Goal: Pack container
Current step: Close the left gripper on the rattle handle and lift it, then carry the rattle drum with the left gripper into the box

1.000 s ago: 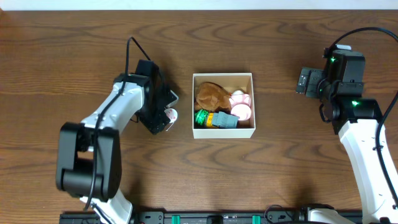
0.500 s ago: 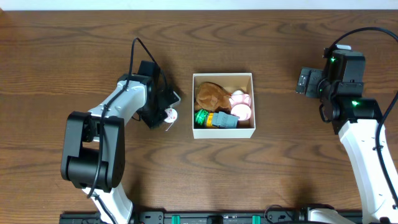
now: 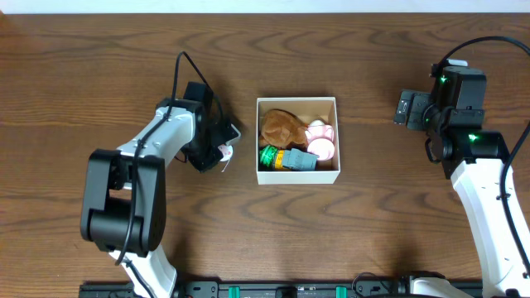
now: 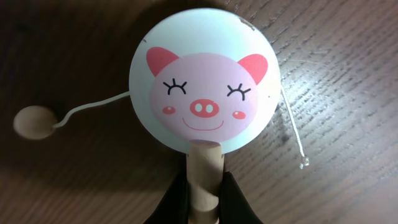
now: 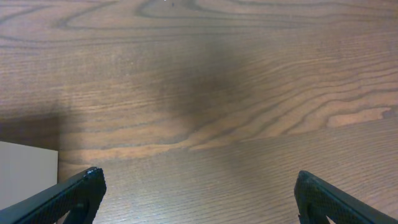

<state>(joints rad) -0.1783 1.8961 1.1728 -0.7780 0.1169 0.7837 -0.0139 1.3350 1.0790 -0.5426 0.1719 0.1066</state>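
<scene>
The container (image 3: 298,175) is a square white-walled box at the table's middle, holding a brown plush (image 3: 281,126), a pink cup (image 3: 321,142), a green piece (image 3: 269,156) and a grey-blue block (image 3: 300,161). Left of it lies a pig-face drum toy (image 3: 224,153). In the left wrist view its round face (image 4: 204,102) points toward the camera, and my left gripper (image 4: 203,196) is shut on its wooden handle (image 4: 204,165). A bead on a string (image 4: 34,121) trails to the left. My right gripper (image 5: 199,193) stands open over bare wood, far right of the box (image 5: 25,168).
The right arm (image 3: 464,149) stands at the table's right side and the left arm (image 3: 157,149) reaches in from the left. Dark wooden tabletop (image 3: 373,232) surrounds the box on all sides.
My left gripper's jaws have closed onto the toy's handle, and the toy has shifted slightly toward the gripper. The right arm has not moved.
</scene>
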